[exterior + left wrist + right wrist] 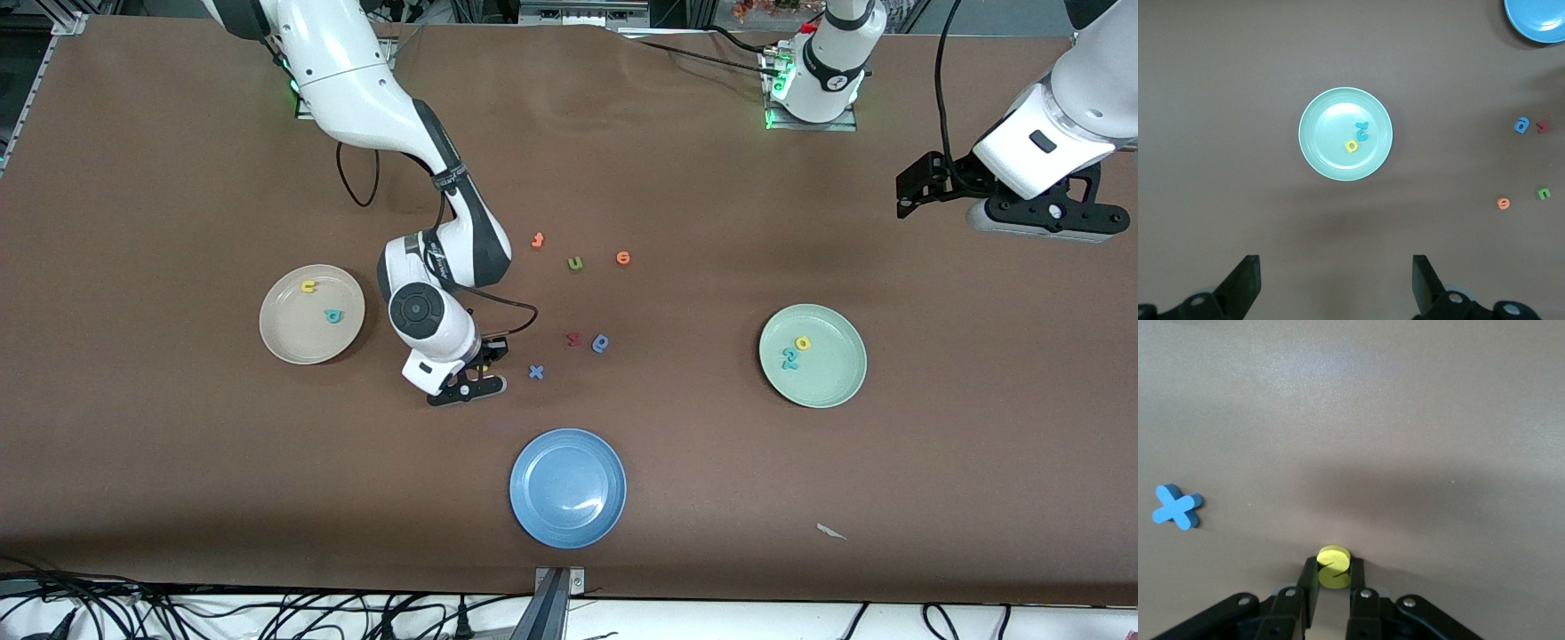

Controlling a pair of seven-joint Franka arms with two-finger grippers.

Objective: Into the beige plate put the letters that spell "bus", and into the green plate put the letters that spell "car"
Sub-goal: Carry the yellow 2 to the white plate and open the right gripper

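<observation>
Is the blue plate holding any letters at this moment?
No: in the front view the blue plate lies bare, with no foam letter on it.

High front overview, left wrist high, right wrist near tabletop
</observation>
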